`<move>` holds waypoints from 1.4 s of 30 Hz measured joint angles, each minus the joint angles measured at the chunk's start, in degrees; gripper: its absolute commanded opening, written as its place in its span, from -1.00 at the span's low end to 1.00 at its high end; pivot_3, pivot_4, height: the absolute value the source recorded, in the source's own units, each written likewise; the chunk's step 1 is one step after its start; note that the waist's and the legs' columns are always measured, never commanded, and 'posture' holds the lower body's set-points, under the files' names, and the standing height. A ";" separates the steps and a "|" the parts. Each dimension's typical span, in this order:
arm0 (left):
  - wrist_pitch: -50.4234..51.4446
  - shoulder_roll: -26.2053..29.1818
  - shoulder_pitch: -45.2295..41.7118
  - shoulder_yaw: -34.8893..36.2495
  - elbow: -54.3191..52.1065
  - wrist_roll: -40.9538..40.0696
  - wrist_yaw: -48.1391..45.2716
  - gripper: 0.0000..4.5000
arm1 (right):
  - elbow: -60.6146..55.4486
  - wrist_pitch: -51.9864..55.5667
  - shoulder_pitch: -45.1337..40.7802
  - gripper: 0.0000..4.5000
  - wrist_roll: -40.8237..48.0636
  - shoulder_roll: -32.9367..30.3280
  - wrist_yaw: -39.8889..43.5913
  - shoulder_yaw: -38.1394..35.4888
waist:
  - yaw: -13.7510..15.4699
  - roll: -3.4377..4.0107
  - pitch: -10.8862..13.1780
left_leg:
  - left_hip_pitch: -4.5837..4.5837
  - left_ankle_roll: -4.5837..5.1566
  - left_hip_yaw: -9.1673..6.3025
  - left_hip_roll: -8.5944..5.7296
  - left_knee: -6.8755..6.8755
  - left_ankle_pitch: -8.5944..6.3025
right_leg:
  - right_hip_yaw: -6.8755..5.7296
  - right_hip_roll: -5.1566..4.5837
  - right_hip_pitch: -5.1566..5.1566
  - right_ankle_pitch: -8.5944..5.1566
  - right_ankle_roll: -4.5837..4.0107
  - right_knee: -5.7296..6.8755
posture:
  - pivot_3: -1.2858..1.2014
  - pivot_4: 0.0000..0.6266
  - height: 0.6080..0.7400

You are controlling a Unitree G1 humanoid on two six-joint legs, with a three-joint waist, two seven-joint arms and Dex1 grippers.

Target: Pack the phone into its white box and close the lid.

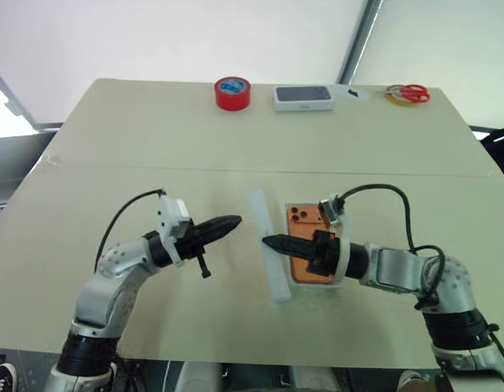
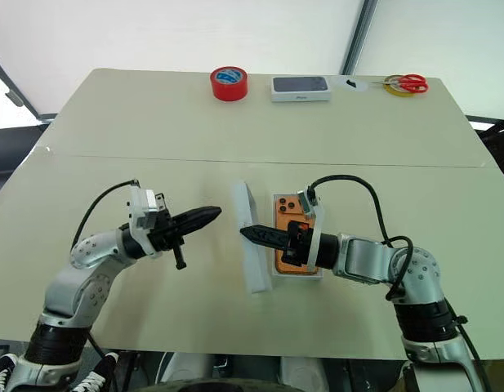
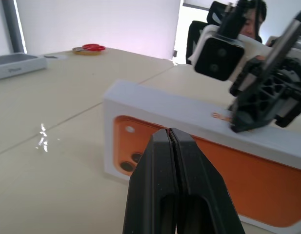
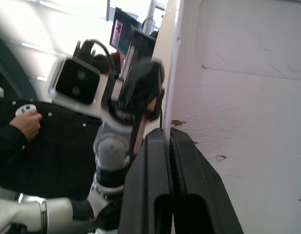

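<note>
Phone (image 2: 294,237): you see it lying back-up in the white box (image 2: 319,273), lenses toward the far edge.
Lid (image 2: 252,237): stands on its long edge just left of the box.
Right gripper (image 2: 245,233): clenched on the lid's edge, reaching over the phone.
Left gripper (image 2: 214,212): clenched, empty, left of the lid, apart from it.
Red tape roll (image 2: 229,83): well beyond the box, at the table's far edge.
</note>
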 measured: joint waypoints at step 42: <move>-6.66 -8.89 -9.85 -12.61 20.45 14.83 -0.80 -1.00 | -0.62 -26.50 8.40 -0.97 -65.80 -16.77 35.53 -5.13 | 1.42 0.04 -0.03 | 0.03 0.02 -0.01 -0.04 0.10 -0.01 | -0.02 0.02 0.07 0.00 0.01 -0.01 | 0.03 -0.52 0.96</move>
